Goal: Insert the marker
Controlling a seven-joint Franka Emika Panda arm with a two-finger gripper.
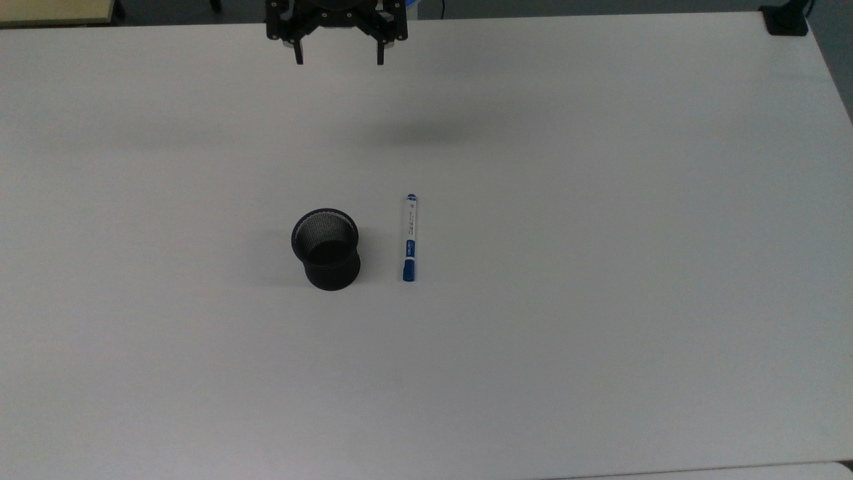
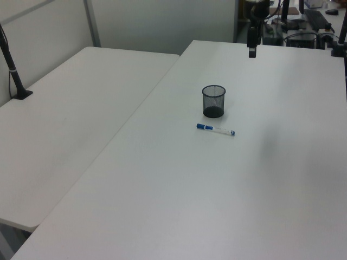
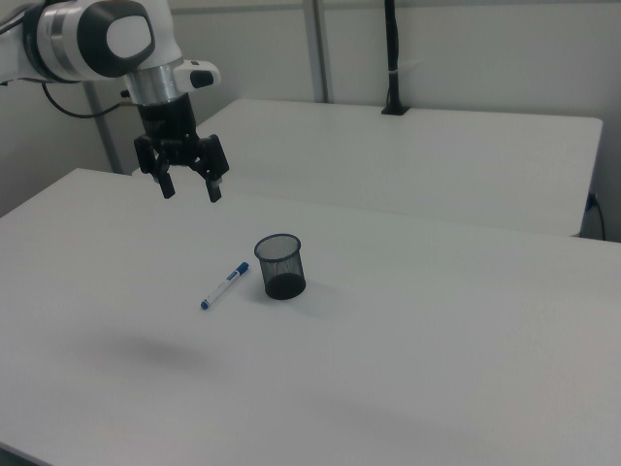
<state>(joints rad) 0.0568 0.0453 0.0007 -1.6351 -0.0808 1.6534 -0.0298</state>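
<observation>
Near the middle of the white surface (image 1: pixel 600 267) stands a black mesh cup (image 1: pixel 326 249), upright, its round mouth open to the top view. Through the mesh wall and down the mouth only the cup's own dark bottom can be seen; nothing lies inside it. The cup flares slightly toward its rim, and in the right view (image 3: pixel 279 266) its solid black base sits flat on the surface.

Just beside the cup, apart from it and not touching, lies the marker (image 1: pixel 409 238), flat on the surface. In the top view it is on the cup's right and runs almost straight up and down the frame. Its barrel is white, with a blue cap at the lower end, a blue label band just above the cap, and a small blue tip at the upper end; fine printing runs along the white part. In the left view the marker (image 2: pixel 215 129) lies in front of the cup (image 2: pixel 213 101), and in the right view (image 3: pixel 224 285) it lies on the cup's left, with the cap end nearer the cup.

Well apart from the cup, toward the far edge in the top view, the gripper (image 1: pixel 339 59) hangs in the air above the surface, its two black fingers spread wide and holding nothing. The right view shows the gripper (image 3: pixel 190 189) pointing downward, higher than the cup.
</observation>
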